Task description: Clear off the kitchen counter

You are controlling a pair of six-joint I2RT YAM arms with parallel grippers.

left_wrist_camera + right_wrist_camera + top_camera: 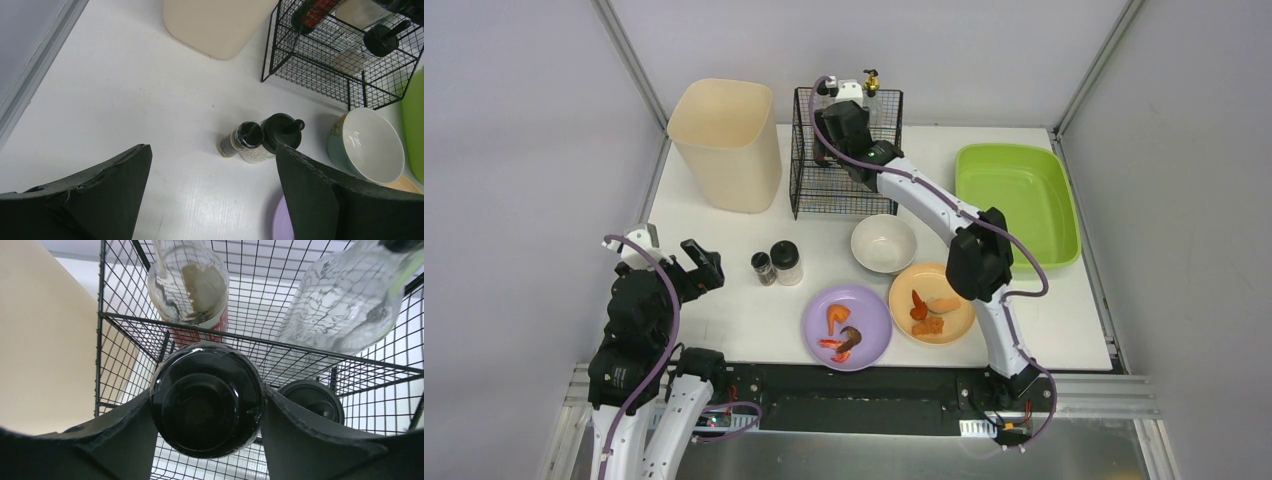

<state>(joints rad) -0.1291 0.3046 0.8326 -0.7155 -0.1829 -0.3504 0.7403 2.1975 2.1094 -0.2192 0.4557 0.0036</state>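
Over at the back of the kitchen counter (724,310), the right gripper (842,128) has its fingers clamped on a dark bottle (207,400) at the black wire basket (844,195), close beside two clear glass bottles (345,305). A crooked descent could knock those or snag the wire. The left gripper (212,195) hangs with fingers wide apart near two shakers (270,137), holding nothing.

- The near-left corner of the counter (724,310) is open.
- The bin (727,150), wire basket (824,200) and tub (1014,200) line its far edge.
- The shakers (784,262), bowl (883,243), purple plate (874,315) and orange plate (944,280) crowd the middle.
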